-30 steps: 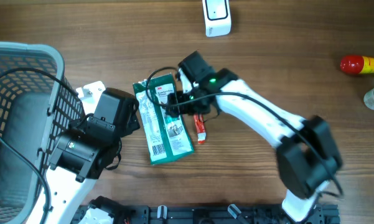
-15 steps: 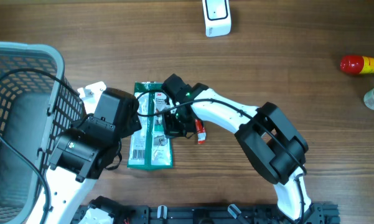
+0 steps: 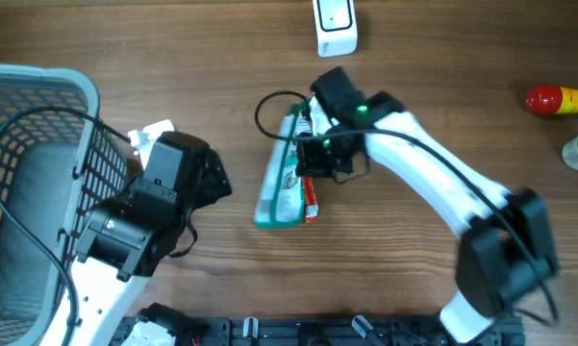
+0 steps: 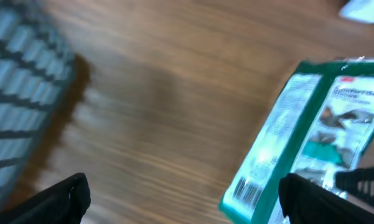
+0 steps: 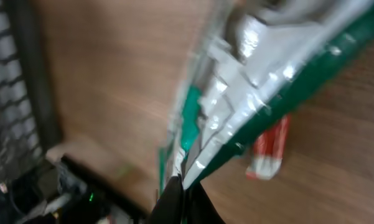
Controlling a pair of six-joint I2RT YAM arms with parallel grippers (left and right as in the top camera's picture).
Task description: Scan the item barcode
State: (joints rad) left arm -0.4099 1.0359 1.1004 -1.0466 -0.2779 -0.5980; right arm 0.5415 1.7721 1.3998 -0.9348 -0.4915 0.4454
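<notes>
Green packet [image 3: 279, 190] clamped in the right gripper

I see the right gripper [image 5: 182, 198] closed on one edge of the packet, which is tipped up on its side near the middle of the wooden table [image 3: 414, 67]. A small red sachet [image 3: 310, 200] lies just beside it. My left gripper [image 4: 187, 202] hangs wide open and holds nothing, between the grey basket [image 3: 38, 86] and the packet. Through its blurred camera I make out the packet's printed face and a barcode [image 4: 247, 186] at the lower corner. A white scanner [image 3: 335, 27] sits at the far edge, well apart from the packet.
</notes>
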